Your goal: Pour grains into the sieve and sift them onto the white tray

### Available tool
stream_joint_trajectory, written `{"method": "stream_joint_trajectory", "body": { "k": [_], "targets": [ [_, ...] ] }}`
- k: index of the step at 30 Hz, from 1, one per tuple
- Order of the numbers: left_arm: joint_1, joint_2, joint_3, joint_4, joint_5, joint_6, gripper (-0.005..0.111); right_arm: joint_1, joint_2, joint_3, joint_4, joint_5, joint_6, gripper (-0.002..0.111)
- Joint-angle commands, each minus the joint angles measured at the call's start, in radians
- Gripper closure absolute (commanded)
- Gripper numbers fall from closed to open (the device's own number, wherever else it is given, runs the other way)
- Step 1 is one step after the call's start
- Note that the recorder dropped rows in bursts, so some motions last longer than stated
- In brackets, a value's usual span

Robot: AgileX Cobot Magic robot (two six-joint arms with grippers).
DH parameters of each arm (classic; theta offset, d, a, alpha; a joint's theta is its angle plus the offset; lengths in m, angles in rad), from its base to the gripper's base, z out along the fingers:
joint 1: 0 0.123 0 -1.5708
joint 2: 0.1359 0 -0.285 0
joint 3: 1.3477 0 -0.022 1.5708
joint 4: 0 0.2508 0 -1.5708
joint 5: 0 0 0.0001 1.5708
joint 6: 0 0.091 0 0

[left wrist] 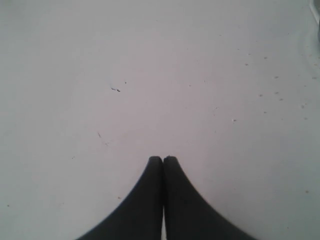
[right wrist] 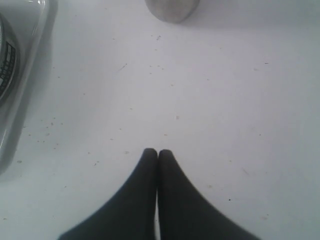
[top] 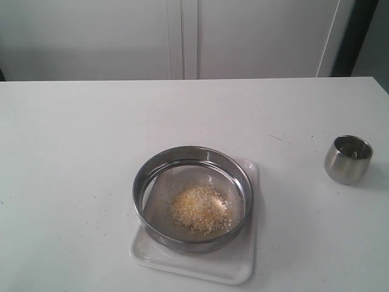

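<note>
Start with the bench [top: 79,182]: a broad white surface that fills most of the exterior view and carries every item listed here. Towards its near edge, slightly right of centre, you will find the white tray [top: 240,263], lying flat with its rounded corners and low rim showing. The sieve [top: 138,190] stands in the tray, upright on its mesh. Its steel ring spans nearly the full width of the tray, so only the tray's border and near corners are exposed. The cup [top: 347,159], a small rounded steel vessel, stands upright on the bench at the right, mouth up and well apart from the tray. The grains [top: 200,210] lie as one low golden-yellow and pale heap on the mesh inside the ring, offset towards the near right of the sieve. You cannot tell from these views whether any have passed through to the tray. The right hand [right wrist: 158,151] is over bare bench with its two dark fingers pressed together and nothing between them. Its wrist view shows a corner of the tray to one side and part of the cup beyond the fingertips. The left hand [left wrist: 163,159] is likewise closed tight on nothing, over bare bench. Fine dark specks [left wrist: 116,89] are scattered on the bench beneath both hands.
</note>
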Motion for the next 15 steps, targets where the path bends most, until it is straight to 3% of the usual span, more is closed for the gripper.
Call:
{"method": "stream_joint_trajectory", "body": {
  "k": [1, 10, 15],
  "targets": [
    [-0.002, -0.004, 0.005, -0.005, -0.079, 0.004, 0.107, 0.001, -0.004, -0.003, 0.002, -0.001, -0.008, 0.108],
    [-0.002, -0.004, 0.005, -0.005, -0.388, 0.004, 0.107, 0.001, -0.004, -0.003, 0.002, -0.001, -0.008, 0.108],
    [-0.002, -0.004, 0.005, -0.005, -0.42, 0.004, 0.107, 0.001, -0.004, -0.003, 0.002, -0.001, -0.008, 0.108]
  ]
}}
